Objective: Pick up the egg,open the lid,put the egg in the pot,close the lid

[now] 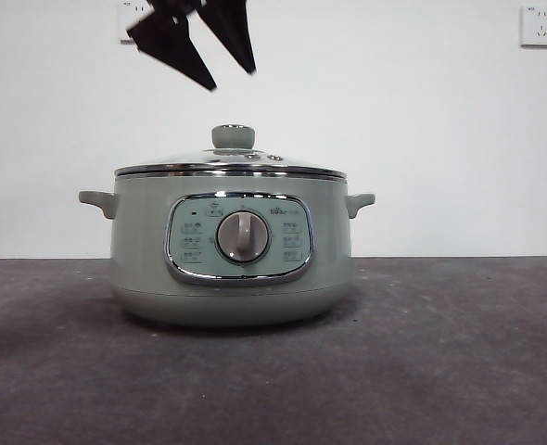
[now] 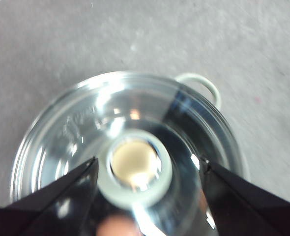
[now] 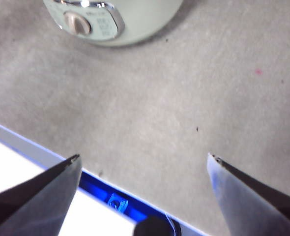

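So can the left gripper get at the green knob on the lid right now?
Probably yes. The left gripper hangs open above the lid, its jaws on either side of the knob in the wrist view. Nothing shows between them, so it looks free to drop straight down.

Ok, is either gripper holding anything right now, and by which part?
Nothing held. Left gripper hangs open above the lid knob; right gripper open over bare table.

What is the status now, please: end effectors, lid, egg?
Left end effector open, above lid knob. Right end effector open, empty, waiting near table edge. Lid on pot. Egg not clearly visible.
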You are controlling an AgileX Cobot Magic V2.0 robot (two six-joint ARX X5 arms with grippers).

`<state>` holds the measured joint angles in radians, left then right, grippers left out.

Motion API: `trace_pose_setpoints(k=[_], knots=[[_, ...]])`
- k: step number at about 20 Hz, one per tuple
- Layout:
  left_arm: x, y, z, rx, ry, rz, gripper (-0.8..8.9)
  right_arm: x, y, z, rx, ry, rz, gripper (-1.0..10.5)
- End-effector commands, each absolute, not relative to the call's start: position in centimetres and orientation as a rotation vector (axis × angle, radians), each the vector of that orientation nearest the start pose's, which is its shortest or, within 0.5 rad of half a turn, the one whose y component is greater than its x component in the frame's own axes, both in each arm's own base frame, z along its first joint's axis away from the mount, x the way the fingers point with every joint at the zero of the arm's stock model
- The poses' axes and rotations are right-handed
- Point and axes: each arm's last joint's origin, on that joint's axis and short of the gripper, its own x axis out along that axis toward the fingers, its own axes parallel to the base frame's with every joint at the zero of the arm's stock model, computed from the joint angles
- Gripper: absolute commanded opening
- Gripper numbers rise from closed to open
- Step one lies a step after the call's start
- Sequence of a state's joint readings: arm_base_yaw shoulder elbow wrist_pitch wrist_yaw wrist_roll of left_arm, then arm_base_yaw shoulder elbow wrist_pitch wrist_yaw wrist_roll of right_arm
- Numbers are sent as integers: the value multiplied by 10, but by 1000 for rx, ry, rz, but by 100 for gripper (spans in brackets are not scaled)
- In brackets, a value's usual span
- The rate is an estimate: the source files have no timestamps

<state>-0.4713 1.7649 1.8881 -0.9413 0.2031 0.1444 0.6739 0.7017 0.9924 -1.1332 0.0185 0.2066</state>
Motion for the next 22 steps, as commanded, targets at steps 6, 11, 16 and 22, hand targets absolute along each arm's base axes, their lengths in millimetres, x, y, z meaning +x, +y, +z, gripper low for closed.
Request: trace_pose_setpoints(k=[6,11,16,22], knots=[[285,-152,424,218,896,-739,349,82,65,331,-93,813,541,438],[244,-126,456,210,830,-726,346,82,65,331,-111,807,549,438],[189,-96,488,187,686,-714,346,82,65,331,-129,796,559,438],[131,-69,456,172,729,-707,346,82,65,331,-130,795,560,438]])
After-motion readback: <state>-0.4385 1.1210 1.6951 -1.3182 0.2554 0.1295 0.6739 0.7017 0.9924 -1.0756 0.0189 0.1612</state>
